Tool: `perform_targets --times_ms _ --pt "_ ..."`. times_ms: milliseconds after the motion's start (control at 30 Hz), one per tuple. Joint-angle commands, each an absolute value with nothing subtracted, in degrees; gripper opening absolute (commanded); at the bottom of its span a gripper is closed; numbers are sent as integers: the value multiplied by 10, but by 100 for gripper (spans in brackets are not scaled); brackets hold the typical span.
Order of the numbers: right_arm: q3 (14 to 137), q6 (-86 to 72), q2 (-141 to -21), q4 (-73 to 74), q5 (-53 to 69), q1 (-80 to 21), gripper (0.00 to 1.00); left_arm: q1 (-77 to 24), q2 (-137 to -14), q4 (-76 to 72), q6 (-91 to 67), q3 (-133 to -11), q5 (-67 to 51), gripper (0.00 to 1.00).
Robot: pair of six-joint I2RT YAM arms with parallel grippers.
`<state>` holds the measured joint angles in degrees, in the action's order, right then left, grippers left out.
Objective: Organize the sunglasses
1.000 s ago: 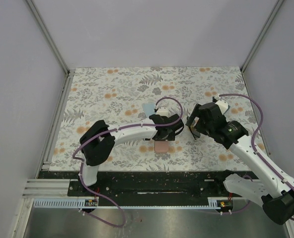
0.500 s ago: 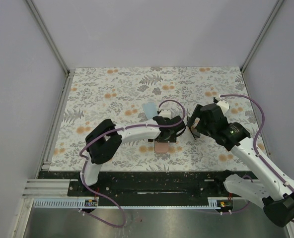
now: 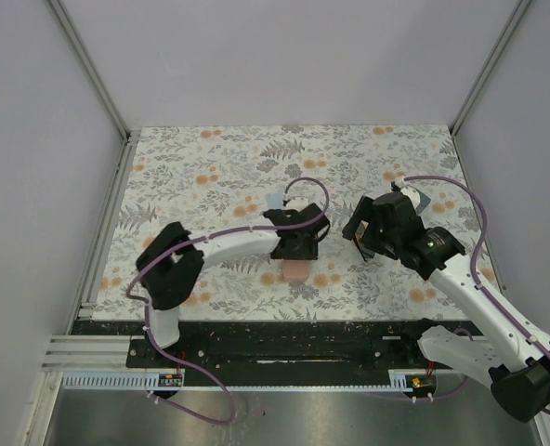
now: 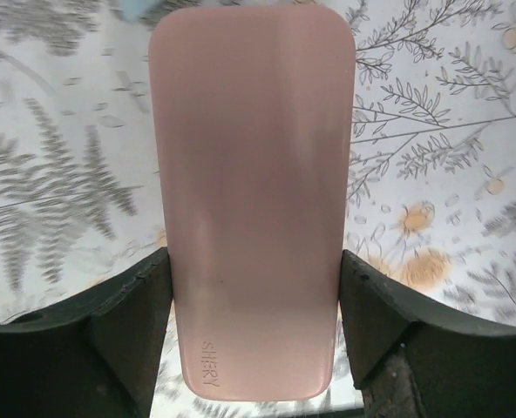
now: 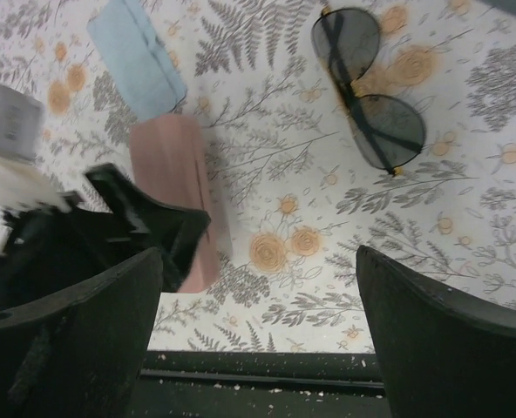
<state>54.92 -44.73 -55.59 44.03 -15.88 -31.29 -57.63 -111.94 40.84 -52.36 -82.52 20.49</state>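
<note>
Down on the floral table (image 5: 467, 218), the left gripper (image 4: 254, 287) sets its fingers at the long sides of the pink case (image 4: 251, 174); whether they grip it, I cannot tell. The right gripper (image 5: 258, 261) hovers wide open, and the dark-lensed sunglasses (image 5: 387, 131) lie on the table well apart from that case.

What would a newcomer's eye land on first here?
The pink case fills the left wrist view. It lies near the front middle of the floral table, flanked by the fingers of the left gripper. To its right and farther back, the dark sunglasses lie on the table under the wide-open, empty right gripper.
</note>
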Motion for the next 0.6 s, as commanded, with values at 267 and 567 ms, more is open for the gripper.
perform_targets --times_ms 267,567 --pt "577 -490 -596 192 248 -244 99 -321 -715 146 -504 -679 -242 45" --pt "547 -701 -610 -276 408 -237 99 -259 -638 -180 -753 -591 -410 45"
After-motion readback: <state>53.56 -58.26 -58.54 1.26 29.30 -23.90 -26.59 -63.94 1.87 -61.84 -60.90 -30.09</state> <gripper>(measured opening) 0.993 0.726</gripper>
